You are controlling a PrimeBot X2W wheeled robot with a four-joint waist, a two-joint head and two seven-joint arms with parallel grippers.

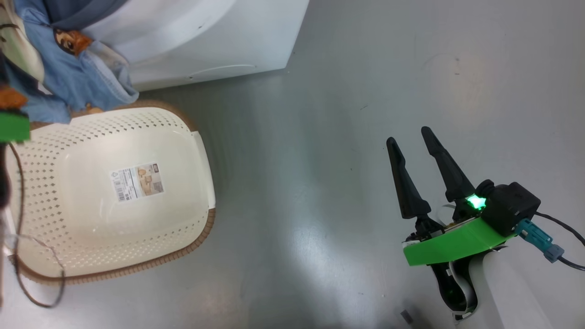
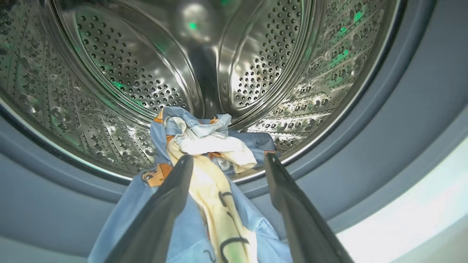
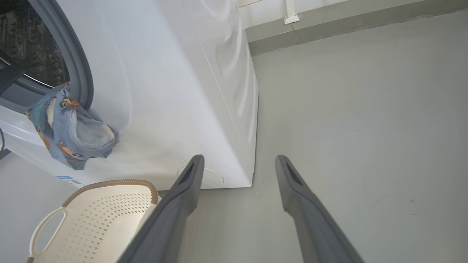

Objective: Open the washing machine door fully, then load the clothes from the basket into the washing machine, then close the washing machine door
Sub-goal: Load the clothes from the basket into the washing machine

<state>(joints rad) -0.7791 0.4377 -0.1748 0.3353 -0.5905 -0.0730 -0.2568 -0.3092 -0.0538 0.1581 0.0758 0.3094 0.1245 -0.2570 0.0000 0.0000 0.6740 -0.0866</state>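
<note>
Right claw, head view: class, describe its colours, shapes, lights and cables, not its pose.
The right claw has two long, tapering black fingers mounted on a bright green bracket. A green light glows beside a black boxy module. A teal plug with a black cable leaves that module. The forearm behind is smooth and white.

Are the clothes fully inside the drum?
No, the clothes hang out over the gasket and down the front of the washing machine.
</note>
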